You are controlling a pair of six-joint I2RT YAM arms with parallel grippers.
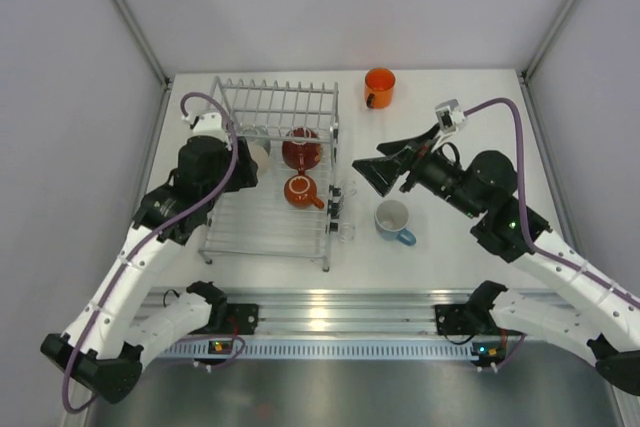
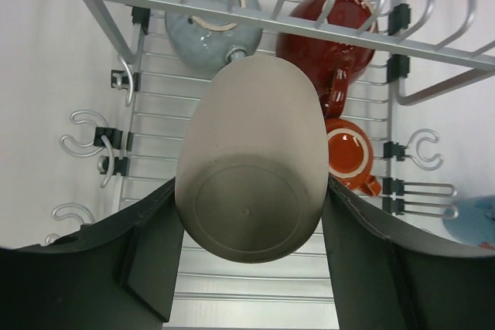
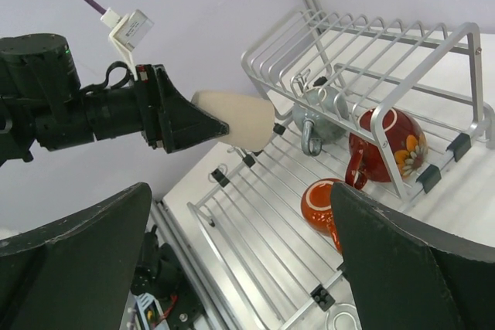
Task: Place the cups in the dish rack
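My left gripper is shut on the grey-beige mug and holds it on its side above the left part of the dish rack; the mug also shows in the right wrist view. In the rack lie a grey mug, a red mug and a dark red-orange mug. The bright orange mug stands at the far middle of the table. The light blue mug stands right of the rack. My right gripper is open and empty, just right of the rack, farther back than the blue mug.
The rack's raised wire frame and upright tines stand at its far side. Wire hooks stick out on its right side. Grey walls close in the table on the left, the right and the back.
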